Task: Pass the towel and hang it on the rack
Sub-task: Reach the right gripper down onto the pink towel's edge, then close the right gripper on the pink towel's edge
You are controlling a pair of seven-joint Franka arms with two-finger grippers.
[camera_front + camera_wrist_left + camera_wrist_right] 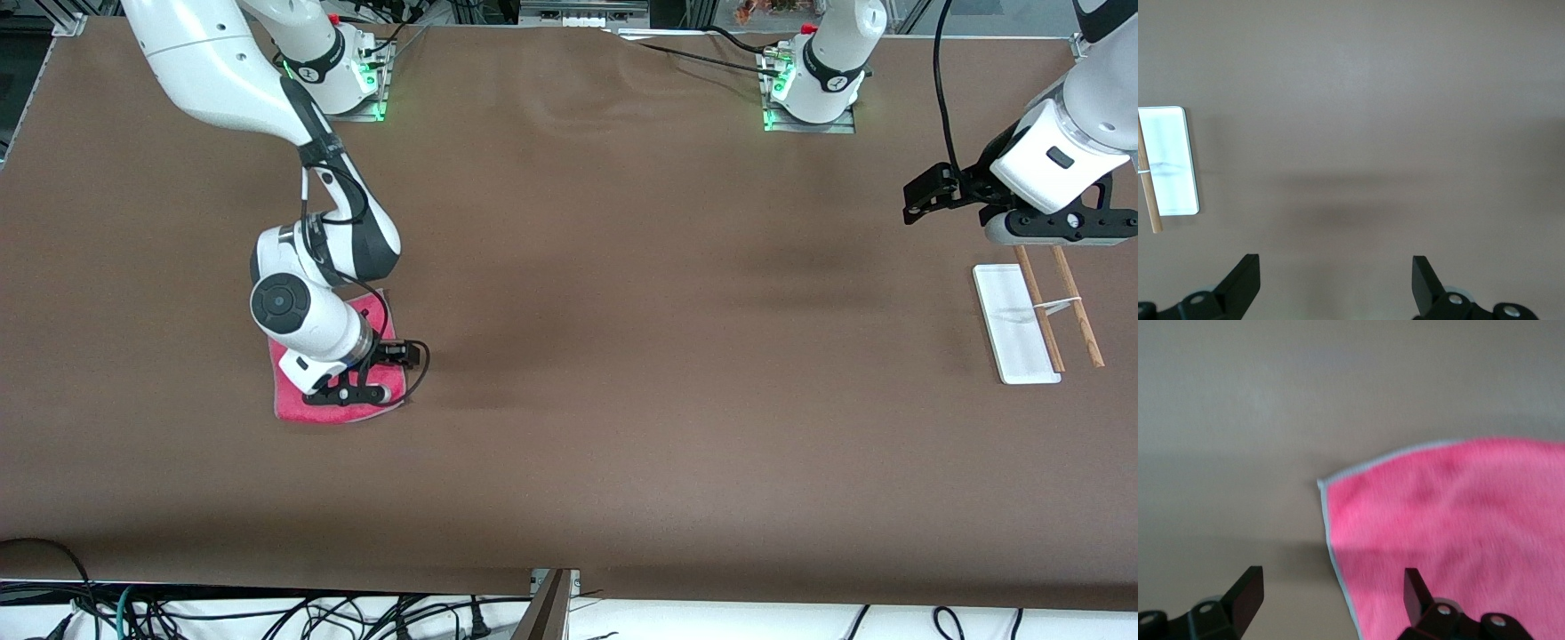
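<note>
Towel (331,404): soft pink terry square with thin grey edging, flat on brown table (622,356) toward right arm's end, well apart from rack (1036,320). Right hand (356,391) low over towel, fingers (1245,593) spread wide, one corner lying between them, nothing gripped. Rack: flat white rectangular base, two thin wooden rods joined by white piece. Left hand (1058,233) waiting above rack, fingers (1241,283) parted and empty.

My arms are glossy white shells with black joint bands and thin black cables looped along them. Bases glow green. Each black two-finger pincer, left (933,197) and right (356,391), has wedge-shaped fingertips (1241,280) with small silver screws.
</note>
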